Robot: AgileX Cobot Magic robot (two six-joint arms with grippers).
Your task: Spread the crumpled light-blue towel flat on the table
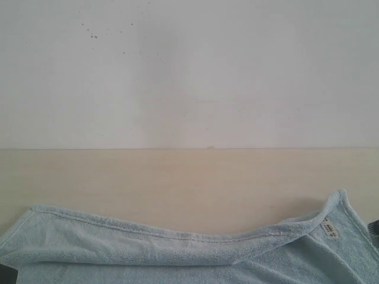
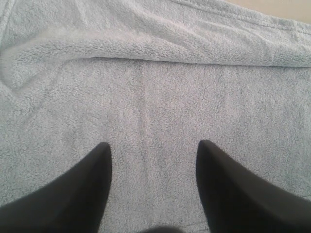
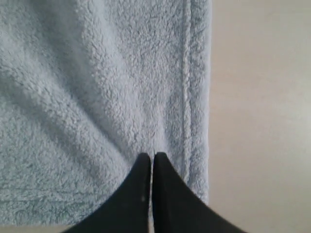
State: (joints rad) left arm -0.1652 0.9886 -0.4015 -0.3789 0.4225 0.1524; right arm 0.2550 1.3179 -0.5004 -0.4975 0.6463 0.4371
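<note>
The light-blue towel (image 1: 177,260) lies along the near edge of the table (image 1: 177,183), its far hem folded into a long ridge and its right corner with the white label (image 1: 329,229) raised. My left gripper (image 2: 154,148) hovers open over the flat middle of the towel (image 2: 155,97), with nothing between its fingers. The right gripper (image 3: 152,155) is shut near a hemmed corner of the towel (image 3: 97,97), and creases in the cloth run together at its tips. In the exterior view only a dark sliver of the right gripper (image 1: 374,228) shows at the edge.
Bare beige table (image 3: 262,121) lies beside the towel's hem. A white wall (image 1: 189,71) rises behind the table's far edge.
</note>
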